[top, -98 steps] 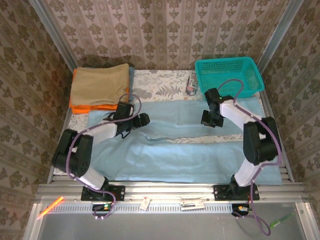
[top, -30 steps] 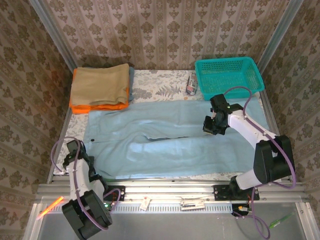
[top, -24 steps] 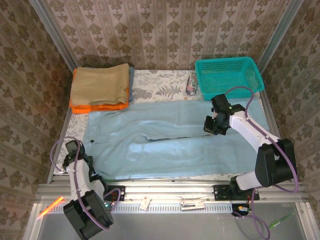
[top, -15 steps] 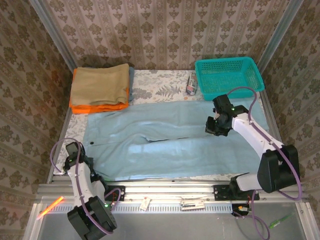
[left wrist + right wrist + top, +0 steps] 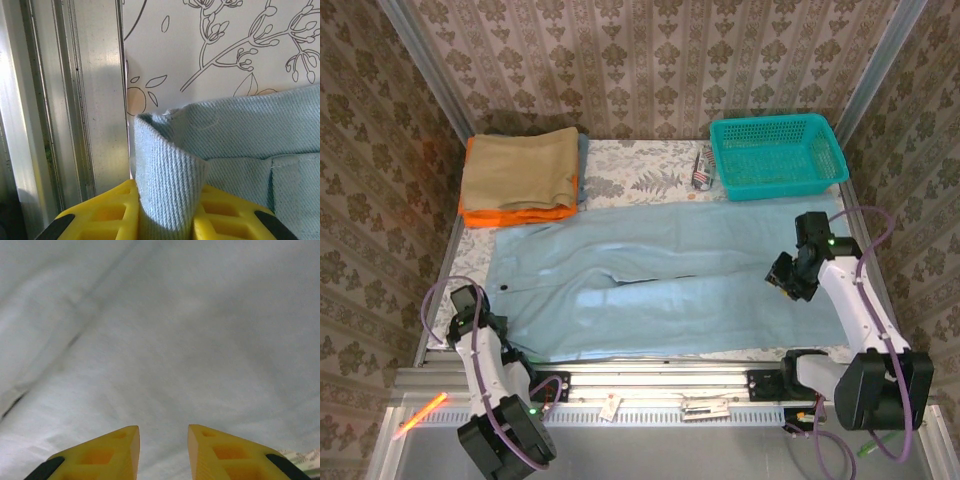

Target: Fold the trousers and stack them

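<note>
The pale light-blue trousers (image 5: 650, 290) lie spread flat across the table, legs running toward the right. My left gripper (image 5: 492, 330) is at their near left corner. In the left wrist view it (image 5: 167, 200) is shut on a raised fold of the trousers (image 5: 250, 130), pinched between the yellow fingers. My right gripper (image 5: 784, 280) hovers over the right part of the legs. Seen from its wrist, the right gripper (image 5: 164, 432) stands open just above the trousers (image 5: 160, 330), with nothing between its fingers.
A tan folded garment (image 5: 518, 165) lies on an orange one (image 5: 485, 215) at the back left. A teal basket (image 5: 778, 155) stands at the back right, a small object (image 5: 701, 172) beside it. The metal table rail (image 5: 75, 100) runs just left of my left gripper.
My left gripper has closed on the trousers' near left corner. My right gripper has let go, opened, and moved right and nearer along the legs.
</note>
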Action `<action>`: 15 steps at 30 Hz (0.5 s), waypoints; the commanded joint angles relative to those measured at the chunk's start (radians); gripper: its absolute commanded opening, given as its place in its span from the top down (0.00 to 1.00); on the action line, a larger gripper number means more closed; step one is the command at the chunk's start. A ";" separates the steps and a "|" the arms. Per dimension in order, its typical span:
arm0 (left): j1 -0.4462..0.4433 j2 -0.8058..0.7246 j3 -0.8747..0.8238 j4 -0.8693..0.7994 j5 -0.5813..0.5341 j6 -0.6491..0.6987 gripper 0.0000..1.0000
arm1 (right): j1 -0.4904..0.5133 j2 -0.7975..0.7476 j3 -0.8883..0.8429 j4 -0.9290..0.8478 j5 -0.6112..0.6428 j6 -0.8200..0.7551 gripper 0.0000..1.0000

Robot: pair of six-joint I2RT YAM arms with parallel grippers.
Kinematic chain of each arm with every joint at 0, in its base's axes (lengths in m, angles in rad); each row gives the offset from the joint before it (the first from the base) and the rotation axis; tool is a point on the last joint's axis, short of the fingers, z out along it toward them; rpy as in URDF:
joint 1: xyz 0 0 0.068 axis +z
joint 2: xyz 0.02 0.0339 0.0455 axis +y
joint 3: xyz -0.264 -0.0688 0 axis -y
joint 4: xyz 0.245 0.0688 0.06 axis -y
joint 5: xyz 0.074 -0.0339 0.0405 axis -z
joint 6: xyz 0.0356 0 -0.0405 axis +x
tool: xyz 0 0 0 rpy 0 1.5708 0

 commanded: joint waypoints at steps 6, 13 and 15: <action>-0.034 0.009 0.017 0.361 0.367 0.001 0.99 | 0.032 -0.337 -0.256 -0.162 0.051 0.358 0.55; -0.072 0.024 0.034 0.389 0.344 -0.023 1.00 | 0.155 -0.395 -0.398 -0.123 -0.021 0.544 0.55; -0.083 0.031 0.034 0.391 0.334 -0.028 1.00 | 0.219 -0.366 -0.392 -0.090 -0.019 0.599 0.58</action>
